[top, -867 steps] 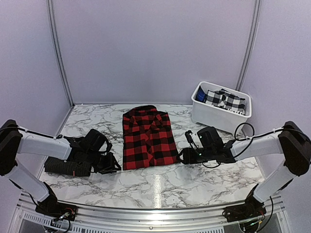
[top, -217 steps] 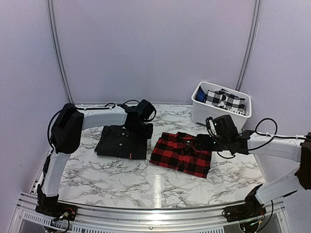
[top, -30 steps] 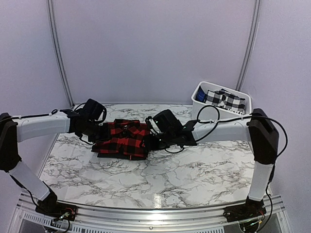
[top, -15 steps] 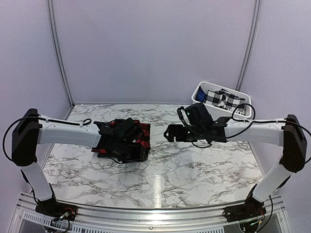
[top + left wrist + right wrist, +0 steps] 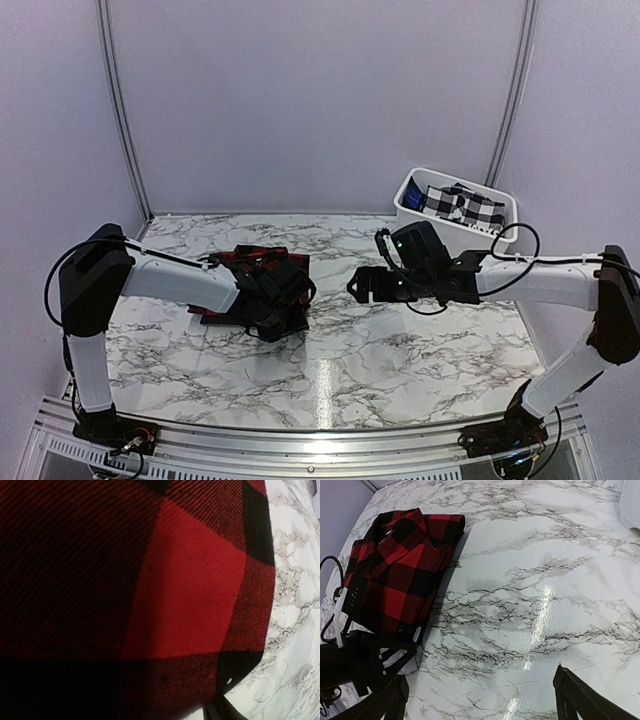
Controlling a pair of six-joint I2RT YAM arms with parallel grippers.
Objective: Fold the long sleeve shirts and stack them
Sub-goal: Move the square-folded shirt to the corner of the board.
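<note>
Withdrawn from the pile since a second ago, the right gripper (image 5: 362, 285) hangs spread over the marble table (image 5: 400, 350). The left gripper (image 5: 275, 297) sits low on the folded red-and-black flannel shirt (image 5: 262, 260), left of centre, its jaws impossible to make out. From the left wrist, check cloth fills the lens. From the right wrist, fingers (image 5: 572, 695) stand wide and empty, the flannel well apart. The risk is that the left claw snags cloth as it lifts, undoing the fold.

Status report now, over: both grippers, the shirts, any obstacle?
Right gripper open, empty. Left gripper low at folded flannel shirt, jaws unclear. Nothing in the way.
</note>
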